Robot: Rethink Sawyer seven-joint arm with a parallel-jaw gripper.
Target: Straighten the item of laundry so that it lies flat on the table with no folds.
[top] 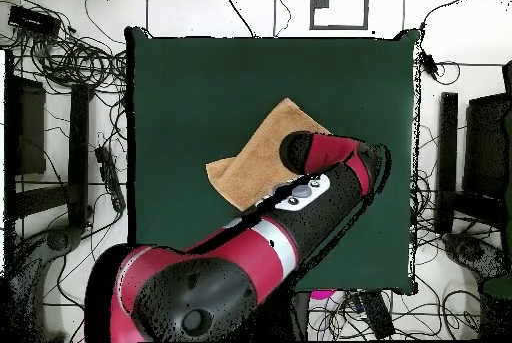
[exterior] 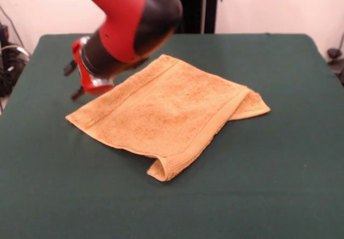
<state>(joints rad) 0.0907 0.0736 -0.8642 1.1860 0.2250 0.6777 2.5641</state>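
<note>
The orange-tan towel [exterior: 161,113] lies near the middle of the dark green table [exterior: 279,185]. It is doubled over: an upper layer covers a lower one that pokes out at the right corner, and the front corner curls up in a fold. My gripper [exterior: 73,80] hangs at the towel's far left edge, pointing sideways just above the bare table beside the cloth, open and empty. In the overhead view the arm [top: 330,174] covers the gripper and part of the towel [top: 258,159] on the table [top: 200,79].
Cables and equipment lie on the floor around the table [top: 70,69]. The arm's thick red and black links [exterior: 134,19] hang over the table's far left part.
</note>
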